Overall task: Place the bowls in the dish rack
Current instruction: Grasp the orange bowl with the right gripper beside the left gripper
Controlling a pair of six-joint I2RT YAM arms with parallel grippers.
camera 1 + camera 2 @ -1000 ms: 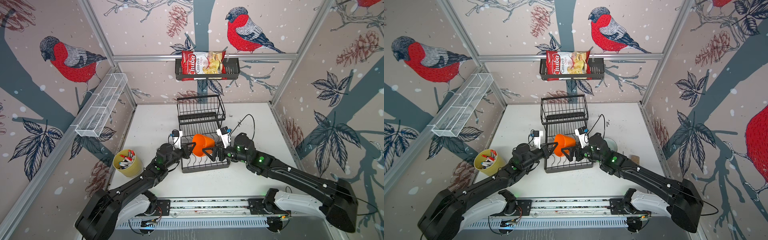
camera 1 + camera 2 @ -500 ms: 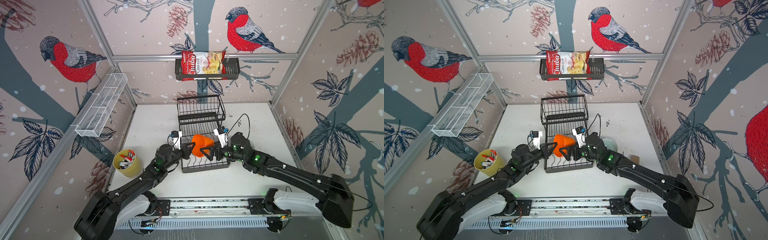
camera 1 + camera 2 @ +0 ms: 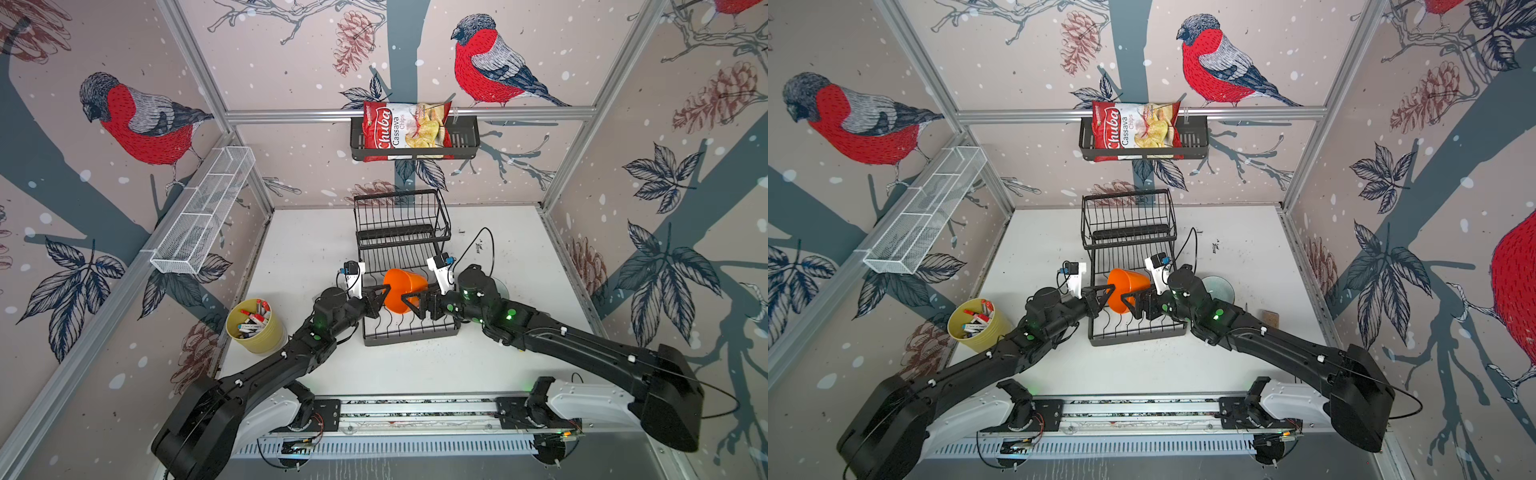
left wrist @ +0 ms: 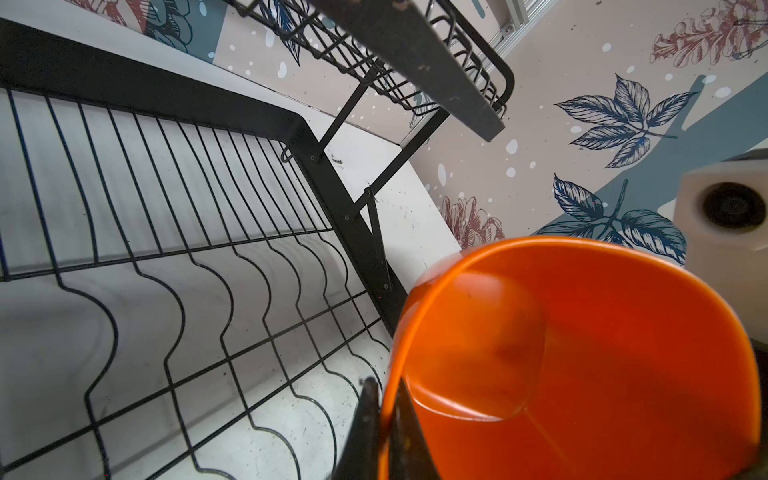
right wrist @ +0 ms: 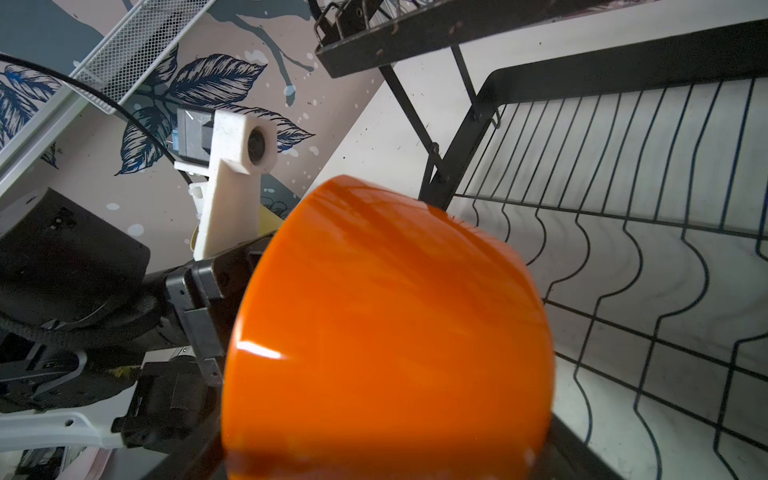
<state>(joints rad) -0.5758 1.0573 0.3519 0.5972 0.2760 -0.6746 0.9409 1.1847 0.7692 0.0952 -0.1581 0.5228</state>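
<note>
Orange bowl point(image 3: 405, 286) hangs on its side just above the near end of the dish rack point(image 3: 409, 334), over the flat base tray, mouth turned toward the left arm. The left gripper point(image 4: 384, 419) is pinched tight on its rim, one finger inside and one outside (the left wrist view shows this plainly). The right gripper point(image 3: 411, 298) sits against the bowl's underside. Its jaws do not clamp the bowl yet but merely bracket it; the bowl fills the right wrist view. By my reading this is a hand-over between arms. The next move calls for closing the right gripper on the bowl, then letting go with the left. A pale mint bowl point(image 3: 1221, 286) waits on the table point(image 3: 316, 249) behind the right wrist. Farther back, the raised basket point(image 3: 401, 214) holds nothing. On the far wall a red bag point(image 3: 405, 131) reads "Chuba Cassava Chips".
</note>
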